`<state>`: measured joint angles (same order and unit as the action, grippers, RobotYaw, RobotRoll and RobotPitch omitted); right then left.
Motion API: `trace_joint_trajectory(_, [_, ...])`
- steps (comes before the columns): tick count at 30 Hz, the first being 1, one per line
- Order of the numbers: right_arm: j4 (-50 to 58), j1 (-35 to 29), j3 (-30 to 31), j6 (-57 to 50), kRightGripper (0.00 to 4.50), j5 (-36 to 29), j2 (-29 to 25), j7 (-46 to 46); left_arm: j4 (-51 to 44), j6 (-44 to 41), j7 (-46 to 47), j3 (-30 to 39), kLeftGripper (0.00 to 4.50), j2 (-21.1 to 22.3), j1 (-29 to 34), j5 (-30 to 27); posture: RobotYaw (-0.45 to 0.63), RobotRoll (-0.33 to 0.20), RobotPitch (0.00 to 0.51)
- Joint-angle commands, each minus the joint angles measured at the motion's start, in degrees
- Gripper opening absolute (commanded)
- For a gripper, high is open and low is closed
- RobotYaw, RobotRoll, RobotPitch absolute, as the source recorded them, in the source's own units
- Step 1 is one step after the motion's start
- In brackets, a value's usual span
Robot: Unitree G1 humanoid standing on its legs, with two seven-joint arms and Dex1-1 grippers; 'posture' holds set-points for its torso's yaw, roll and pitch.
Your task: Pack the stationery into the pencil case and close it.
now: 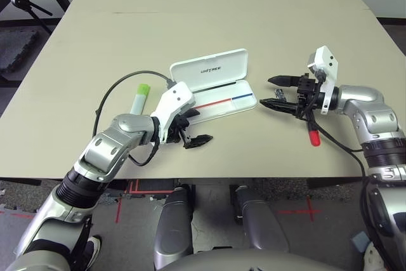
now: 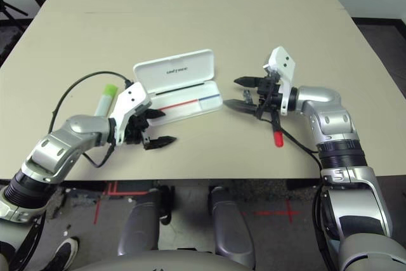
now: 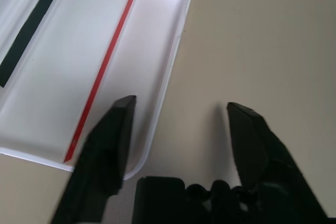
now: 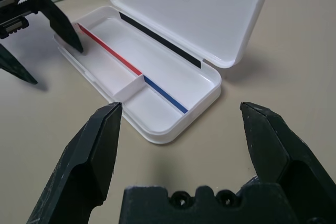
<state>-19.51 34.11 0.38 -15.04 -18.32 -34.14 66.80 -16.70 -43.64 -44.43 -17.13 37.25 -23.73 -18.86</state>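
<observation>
Nearest the tabletop's left edge lay the highlighter (image 1: 139, 98), green cap pointing away from the robot. Just right of it the left hand (image 1: 193, 127) stood open and empty at the left end of the pencil case (image 1: 219, 90) — one finger over the tray corner, the other over bare tabletop. The case lay open, lid up. Further right, the right hand (image 1: 275, 91) was spread wide, holding nothing — the red marker (image 1: 313, 136) lay beneath that wrist.
</observation>
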Motion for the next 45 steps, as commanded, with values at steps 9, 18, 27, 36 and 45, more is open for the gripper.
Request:
trace_joint_trajectory(9, [1.27, -0.39, -0.71, 1.25, 4.5, -0.34, 0.11, -0.52, 2.72, -0.27, -2.26, -1.28, 0.02, 0.43, -0.96, 2.19, 0.04, 0.0, 0.208])
trace_joint_trajectory(18, [2.53, -0.01, -1.22, -0.73, 4.5, -1.5, -3.5, 2.58, -0.77, 1.93, -6.83, -1.45, 0.02, 4.18, -3.13, 3.84, 0.02, 0.0, 0.209])
trace_joint_trajectory(27, [3.8, 0.17, -0.65, -3.53, 4.5, -2.37, -5.25, 5.87, -0.39, 15.38, -14.94, 1.27, 0.02, 9.83, -0.98, 4.75, 0.03, 0.0, 0.205])
trace_joint_trajectory(36, [4.35, 0.51, 1.82, -5.05, 4.5, -1.35, -7.62, 10.7, -1.01, 20.88, -18.91, 1.82, 0.02, 10.47, 2.52, 4.4, 0.05, 0.0, 0.202])
trace_joint_trajectory(45, [4.36, 0.41, 2.87, -4.72, 4.5, -0.7, -8.15, 11.64, -1.35, 23.04, -19.05, 0.41, 0.02, 9.27, 4.99, 6.05, 0.04, 0.0, 0.207])
